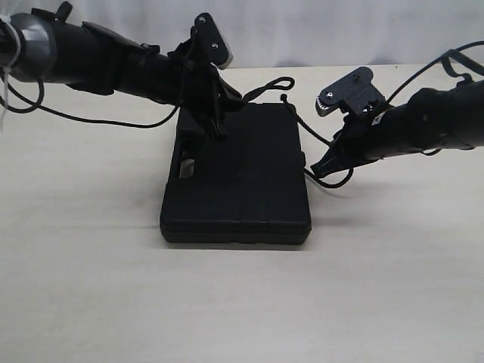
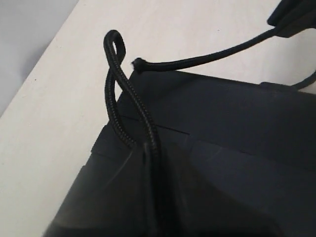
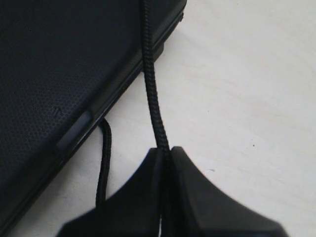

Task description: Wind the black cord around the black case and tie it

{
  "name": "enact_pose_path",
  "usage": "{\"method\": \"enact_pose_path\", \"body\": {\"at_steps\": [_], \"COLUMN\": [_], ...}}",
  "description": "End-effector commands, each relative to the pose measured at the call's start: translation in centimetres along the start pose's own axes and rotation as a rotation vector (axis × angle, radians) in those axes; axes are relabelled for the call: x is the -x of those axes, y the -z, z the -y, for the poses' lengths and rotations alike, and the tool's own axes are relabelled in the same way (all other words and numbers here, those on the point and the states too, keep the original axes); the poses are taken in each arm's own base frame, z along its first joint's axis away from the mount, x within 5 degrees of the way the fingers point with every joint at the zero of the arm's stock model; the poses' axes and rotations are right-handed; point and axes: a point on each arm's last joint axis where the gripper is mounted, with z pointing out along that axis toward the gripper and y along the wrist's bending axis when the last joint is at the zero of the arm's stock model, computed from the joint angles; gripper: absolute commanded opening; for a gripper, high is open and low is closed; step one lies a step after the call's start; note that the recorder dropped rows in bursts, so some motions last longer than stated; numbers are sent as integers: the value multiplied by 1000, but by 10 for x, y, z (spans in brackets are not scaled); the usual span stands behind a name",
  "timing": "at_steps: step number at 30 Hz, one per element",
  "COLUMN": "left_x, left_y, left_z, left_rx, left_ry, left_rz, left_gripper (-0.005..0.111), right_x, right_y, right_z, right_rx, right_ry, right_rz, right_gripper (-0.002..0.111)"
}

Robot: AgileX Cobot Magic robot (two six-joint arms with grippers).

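The flat black case (image 1: 238,181) lies in the middle of the pale table. A black braided cord (image 1: 274,85) loops past its far edge and hangs down its right side. My left gripper (image 1: 218,130) is over the far left part of the lid, shut on a doubled strand of the cord (image 2: 129,106), whose loop sticks out beyond the case (image 2: 237,123). A cord end (image 2: 138,62) lies by the far edge. Beside the case's right edge (image 3: 59,89), my right gripper (image 1: 316,168) is shut on the cord (image 3: 150,84); another strand (image 3: 104,158) runs under it.
The pale table (image 1: 393,287) stretches wide in front of and beside the case. A white wall (image 1: 325,30) closes the back. Thin cables (image 1: 68,115) trail from the left arm over the table.
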Motion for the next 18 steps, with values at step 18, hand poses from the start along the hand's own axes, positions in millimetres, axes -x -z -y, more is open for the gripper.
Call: {"method": "enact_pose_path", "body": {"at_steps": [18], "left_x": [-6], "left_y": [-3], "left_z": [-2], "left_rx": [6], "left_ry": [-78], "left_rz": [-46], "left_gripper": [0], "right_x": [0], "right_y": [6], "right_z": [0], "right_rx": [12], "right_ry": [-44], "right_rz": [-15], "right_gripper": [4]}}
